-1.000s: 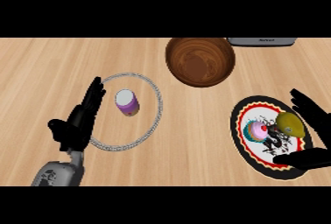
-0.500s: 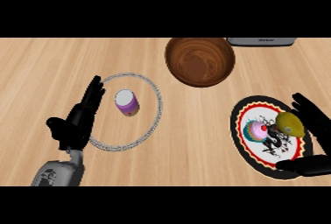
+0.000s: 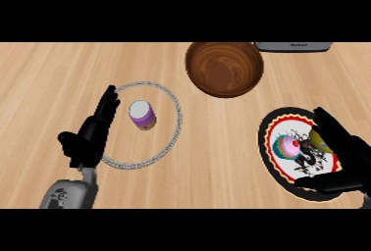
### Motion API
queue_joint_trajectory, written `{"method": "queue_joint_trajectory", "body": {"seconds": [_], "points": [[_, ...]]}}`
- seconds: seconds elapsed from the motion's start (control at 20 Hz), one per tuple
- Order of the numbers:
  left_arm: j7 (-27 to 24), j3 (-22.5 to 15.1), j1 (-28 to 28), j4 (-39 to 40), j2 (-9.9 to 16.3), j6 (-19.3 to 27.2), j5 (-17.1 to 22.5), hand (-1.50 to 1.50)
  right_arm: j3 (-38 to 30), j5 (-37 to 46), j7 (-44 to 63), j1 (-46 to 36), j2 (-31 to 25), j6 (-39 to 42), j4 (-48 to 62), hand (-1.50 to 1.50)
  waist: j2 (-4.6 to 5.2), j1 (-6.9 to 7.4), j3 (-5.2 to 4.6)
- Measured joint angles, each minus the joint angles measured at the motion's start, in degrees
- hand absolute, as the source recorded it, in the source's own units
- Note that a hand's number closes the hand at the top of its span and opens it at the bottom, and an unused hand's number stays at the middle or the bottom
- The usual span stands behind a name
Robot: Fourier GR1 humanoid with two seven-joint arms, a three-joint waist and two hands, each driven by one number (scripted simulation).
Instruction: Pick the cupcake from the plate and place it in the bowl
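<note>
At lower right of the frame, the right hand (image 3: 346, 153) hangs spread, the cupcake (image 3: 293, 146) just to its left on the plate (image 3: 275, 125).

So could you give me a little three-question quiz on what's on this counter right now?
1. True or false: the cupcake already sits in the wooden bowl.
2. Which hand is at the patterned plate? A) left hand B) right hand
3. Fill in: the purple cup lies inside a silver ____.

Key: 1 false; it is on the patterned plate. 2 B. 3 ring.
</note>
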Motion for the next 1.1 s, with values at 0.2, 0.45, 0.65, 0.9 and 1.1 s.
{"method": "queue_joint_trajectory", "body": {"seconds": [0.2, 0.45, 0.65, 0.9, 1.1], "points": [[0.4, 0.5, 1.0, -1.6, -0.2, -0.7, -0.3, 0.00, -0.4, 1.9, -2.8, -1.2, 1.6, 0.3, 4.4, -1.50, 0.01, 0.06, 0.03], [0.6, 1.3, 0.2, -0.8, -1.0, -1.3, -0.9, 0.00, -0.9, 4.4, -6.2, -1.1, 2.5, 1.0, 7.9, -1.50, 0.01, 0.04, 0.01], [0.4, 1.2, 2.1, -2.2, -0.9, -2.2, -1.0, 0.00, 0.8, 10.1, -6.5, -1.7, 3.1, -1.8, 10.0, -1.50, 0.01, 0.14, 0.00], [1.0, 1.5, 1.6, -2.5, -1.4, -1.9, -1.7, 0.00, 2.2, 14.9, -7.0, -3.2, 3.1, -2.8, 13.2, -1.50, 0.02, 0.16, 0.01], [1.4, 1.9, 1.4, -2.6, -1.8, -2.1, -2.0, 0.00, 2.9, 16.6, -9.8, -4.0, 4.4, -2.7, 17.0, 1.50, 0.02, 0.12, 0.01]]}}
